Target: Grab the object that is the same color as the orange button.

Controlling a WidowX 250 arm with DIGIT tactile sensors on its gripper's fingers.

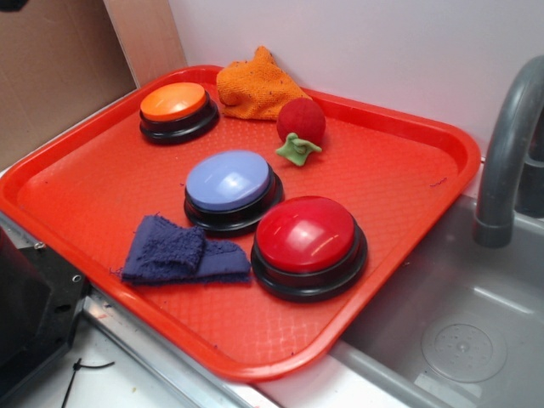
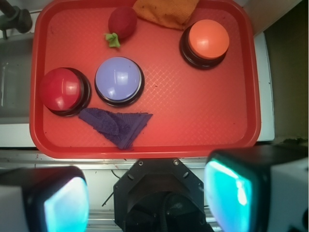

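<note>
the gripper (image 2: 147, 198) hangs high over the near edge of the red tray (image 2: 203, 125), jaws spread wide and empty, well apart from the orange rag (image 2: 166, 12) at the far rim beside the orange button (image 2: 208, 39).

All items sit on tray (image 1: 408, 212). Rag (image 1: 255, 85) at far edge, between small button (image 1: 177, 109) and ball (image 1: 301, 121) (touching the ball).

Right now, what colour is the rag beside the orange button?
Orange, clearest in the exterior view.
</note>
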